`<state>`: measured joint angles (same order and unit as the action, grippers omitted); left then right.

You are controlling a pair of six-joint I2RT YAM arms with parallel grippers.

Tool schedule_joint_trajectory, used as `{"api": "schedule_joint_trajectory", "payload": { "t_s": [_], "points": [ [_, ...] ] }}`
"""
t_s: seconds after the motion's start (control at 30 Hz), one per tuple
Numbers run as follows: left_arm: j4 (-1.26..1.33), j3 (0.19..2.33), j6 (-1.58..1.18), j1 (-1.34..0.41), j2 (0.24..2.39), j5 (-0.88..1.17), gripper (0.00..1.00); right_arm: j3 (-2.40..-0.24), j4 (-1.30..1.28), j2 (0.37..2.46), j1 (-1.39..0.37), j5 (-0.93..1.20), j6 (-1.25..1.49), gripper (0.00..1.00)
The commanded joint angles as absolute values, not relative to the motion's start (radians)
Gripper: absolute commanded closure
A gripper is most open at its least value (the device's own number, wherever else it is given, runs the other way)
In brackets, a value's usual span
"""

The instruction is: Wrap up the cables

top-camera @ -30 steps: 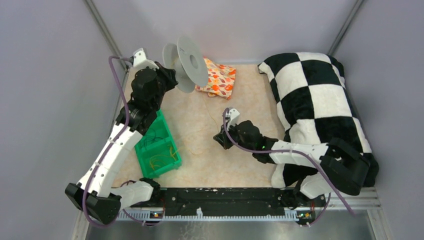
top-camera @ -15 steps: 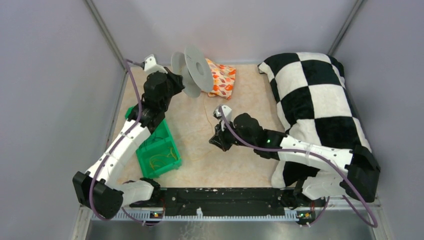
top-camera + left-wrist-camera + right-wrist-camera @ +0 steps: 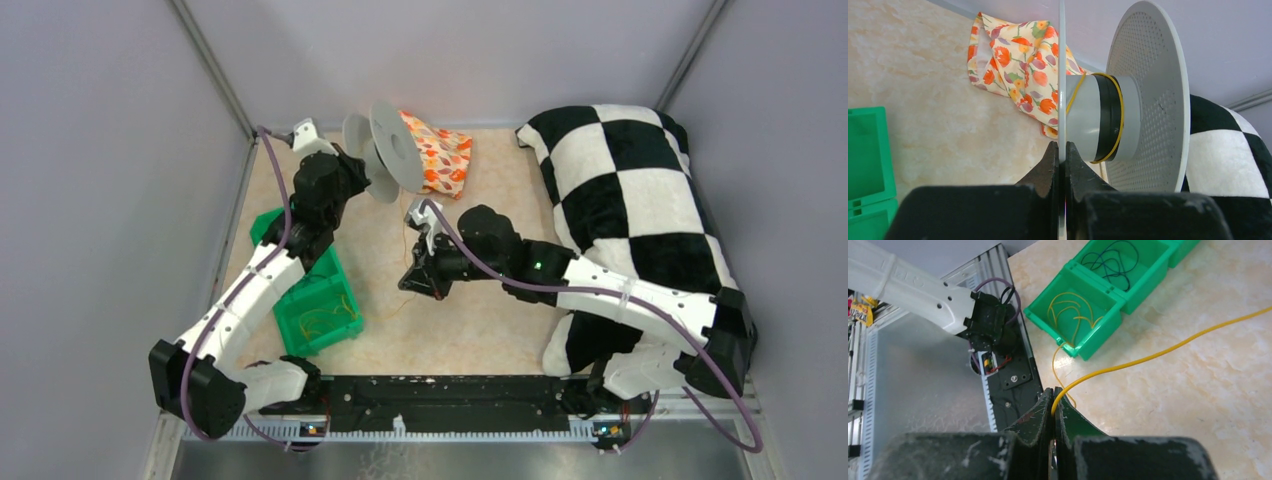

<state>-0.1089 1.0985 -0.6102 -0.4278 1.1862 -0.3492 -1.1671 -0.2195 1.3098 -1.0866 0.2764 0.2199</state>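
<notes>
My left gripper is shut on the near flange of the grey spool and holds it up at the back left of the table. A thin yellow wire loops round the spool's hub over a black band. My right gripper is shut on a yellow wire strand that runs off to the right. In the top view the right gripper is at mid-table, and the strand rises towards the spool.
A green bin with yellow and dark wires lies at the left. A floral cloth pouch lies behind the spool. A black-and-white checkered cushion fills the right side. The black base rail runs along the near edge.
My right gripper has risen and moved slightly left with the strand. My left gripper has shifted the spool slightly right and lowered it.
</notes>
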Motion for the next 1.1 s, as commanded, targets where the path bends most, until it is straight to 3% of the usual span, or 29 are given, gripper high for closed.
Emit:
{"api": "schedule_joint_trajectory", "payload": {
  "t_s": [0.0, 0.53, 0.73, 0.9, 1.07],
  "points": [
    [0.026, 1.107, -0.685, -0.434, 1.15, -0.429, 1.0, -1.205, -0.221, 1.325, -1.109, 0.336, 0.229, 1.0],
    [0.022, 1.106, -0.689, -0.46, 1.165, -0.519, 1.0, -1.252, -0.212, 1.332, -1.136, 0.37, 0.243, 1.0],
    [0.054, 1.131, -0.555, -0.495, 1.19, -0.459, 1.0, -1.268, -0.229, 1.333, -1.137, 0.368, 0.216, 1.0],
    [-0.072, 1.258, -0.364, -0.515, 1.271, -0.333, 1.0, -1.293, -0.268, 1.316, -1.094, 0.305, 0.079, 1.0],
    [-0.108, 1.267, -0.153, -0.515, 1.271, -0.155, 1.0, -1.358, -0.329, 1.309, -0.935, 0.497, 0.006, 1.0]
  ]
}}
